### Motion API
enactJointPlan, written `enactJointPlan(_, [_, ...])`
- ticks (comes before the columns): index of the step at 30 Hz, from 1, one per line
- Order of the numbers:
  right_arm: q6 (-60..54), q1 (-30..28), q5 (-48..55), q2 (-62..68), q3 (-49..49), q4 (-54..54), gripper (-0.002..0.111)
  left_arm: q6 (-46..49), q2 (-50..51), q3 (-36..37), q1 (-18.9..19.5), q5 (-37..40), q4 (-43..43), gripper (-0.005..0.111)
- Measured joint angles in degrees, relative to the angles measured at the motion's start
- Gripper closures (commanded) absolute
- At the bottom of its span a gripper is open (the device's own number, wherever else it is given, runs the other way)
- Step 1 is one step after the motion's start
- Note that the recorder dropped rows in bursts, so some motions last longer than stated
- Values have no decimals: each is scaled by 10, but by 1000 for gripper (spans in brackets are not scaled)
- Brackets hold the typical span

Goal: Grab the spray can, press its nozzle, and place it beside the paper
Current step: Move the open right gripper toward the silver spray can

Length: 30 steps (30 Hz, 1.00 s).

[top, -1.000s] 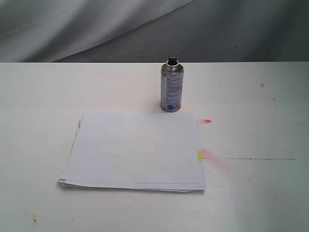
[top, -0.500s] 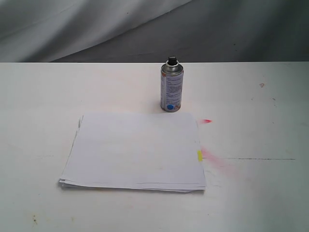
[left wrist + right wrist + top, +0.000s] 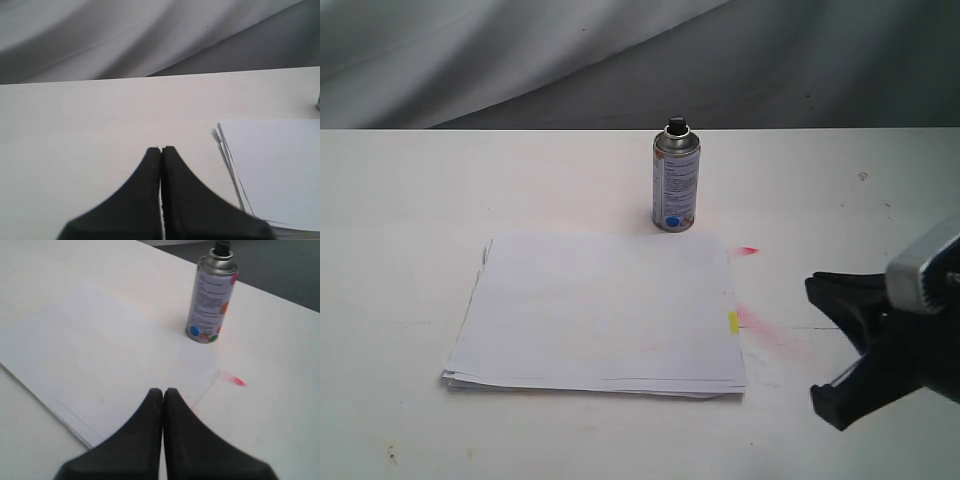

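Presently the closed right pincer (image 3: 163, 390) hangs near the paper (image 3: 100, 340), the spray can (image 3: 211, 297) well beyond.

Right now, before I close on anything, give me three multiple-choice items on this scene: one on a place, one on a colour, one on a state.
1. Where does the spray can stand relative to the paper?
A. On top of it
B. On the table, beyond its far edge
C. At its near left corner

2. What colour is the tab on the paper's edge?
A. Green
B. Yellow
C. Blue

3. How is the left gripper?
A. Wide open
B. Shut on the can
C. Shut, holding nothing

Answers:
1 B: the exterior view shows the can upright on bare table behind the sheets.
2 B: the tab reads yellow there.
3 C: in the left wrist view its fingertips meet with nothing between them.
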Motion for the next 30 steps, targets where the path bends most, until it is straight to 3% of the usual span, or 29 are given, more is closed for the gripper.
enactJointPlan(10, [60, 36, -113, 116, -38, 0, 108, 0, 0, 0, 0, 0, 0, 107])
enactJointPlan(30, [62, 36, -261, 157, -49, 42, 108, 0, 0, 0, 0, 0, 0, 107])
